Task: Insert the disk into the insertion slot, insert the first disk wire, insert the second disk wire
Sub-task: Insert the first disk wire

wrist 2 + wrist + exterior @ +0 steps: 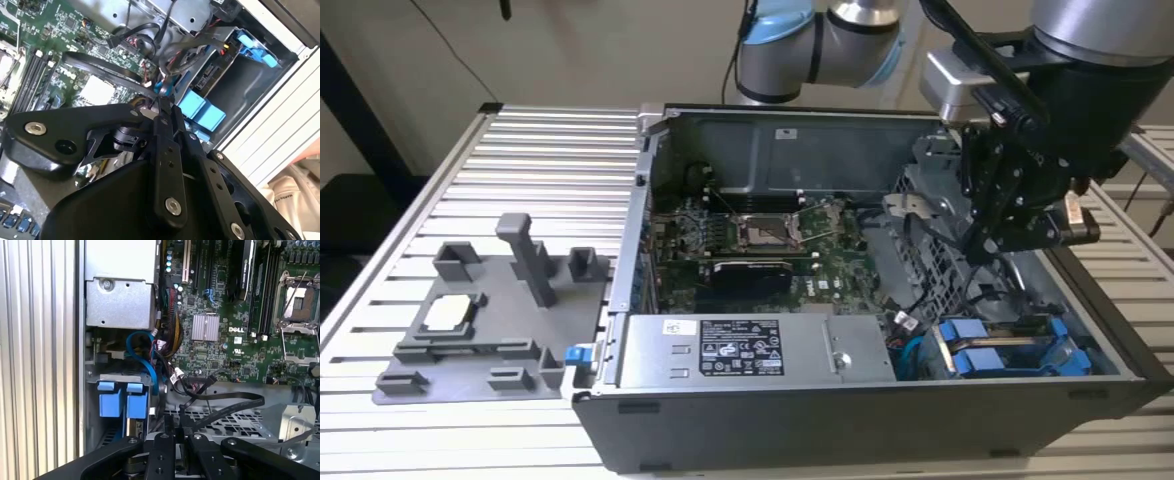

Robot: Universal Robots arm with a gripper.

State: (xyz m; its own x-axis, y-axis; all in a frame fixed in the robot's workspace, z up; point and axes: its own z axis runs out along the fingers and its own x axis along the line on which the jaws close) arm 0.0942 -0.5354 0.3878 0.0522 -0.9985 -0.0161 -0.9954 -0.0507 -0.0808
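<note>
Down in the near corner of the computer case [854, 425], at the exterior view's right, we see the disk [971, 348] seated in its bay [91, 410]. Its blue tabs point toward that view's left, and its long axis seems to run along the case's nearest wall. Our gripper [179, 427] hangs just above and beyond the tab end, jaws drawn close together and, as far as we can judge, pinching a black wire [235, 402].

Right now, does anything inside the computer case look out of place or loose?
Yes. A black cable loops loose above the perforated drive cage, running toward the gripper, unlike the bundled wires nearby.
</note>
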